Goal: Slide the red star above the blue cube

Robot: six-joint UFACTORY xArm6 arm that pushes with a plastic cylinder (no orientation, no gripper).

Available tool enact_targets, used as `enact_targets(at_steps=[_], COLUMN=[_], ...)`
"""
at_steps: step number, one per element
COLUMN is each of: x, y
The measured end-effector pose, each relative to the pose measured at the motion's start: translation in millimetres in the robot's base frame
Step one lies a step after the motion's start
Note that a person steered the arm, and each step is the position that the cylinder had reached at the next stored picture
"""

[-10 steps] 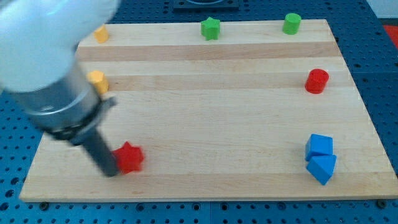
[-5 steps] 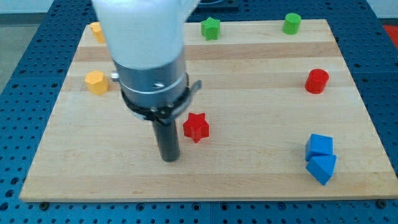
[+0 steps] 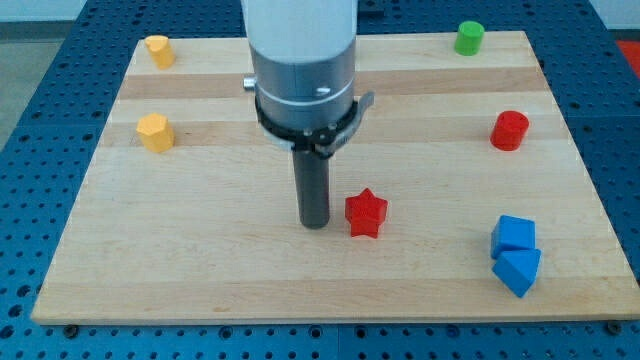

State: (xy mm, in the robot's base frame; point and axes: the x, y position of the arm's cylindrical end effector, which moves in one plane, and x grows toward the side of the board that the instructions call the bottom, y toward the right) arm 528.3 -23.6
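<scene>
The red star (image 3: 366,212) lies on the wooden board (image 3: 200,260), a little below its middle. My tip (image 3: 315,223) rests on the board just to the star's left, a small gap apart from it. The blue cube (image 3: 514,234) sits near the board's right edge, lower right, far to the right of the star and slightly lower. A blue triangular block (image 3: 517,270) touches the cube from below.
A red cylinder (image 3: 510,130) stands at the right, above the blue cube. A green cylinder (image 3: 468,38) is at the top right. Two yellow blocks sit at the left, one at the top corner (image 3: 157,49) and one lower (image 3: 154,131). The arm's body hides the top middle.
The red star has slid right across the board, from the lower left to near the middle. My tip has moved right with it, staying on its left side.
</scene>
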Motion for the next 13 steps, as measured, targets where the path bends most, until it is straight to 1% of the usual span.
enact_targets(at_steps=[1, 2, 3, 4, 5, 6, 7, 8, 9, 10, 11, 12, 13], x=[4.9, -7.5, -16.5, -17.0, -20.1, -51.7, -66.9, -54.5, -50.5, -50.4, -81.1, -80.7, -63.1], y=[44.1, 113.7, 150.9, 143.4, 104.9, 93.9, 119.5, 165.8, 186.6, 187.2, 196.9, 223.3, 232.7])
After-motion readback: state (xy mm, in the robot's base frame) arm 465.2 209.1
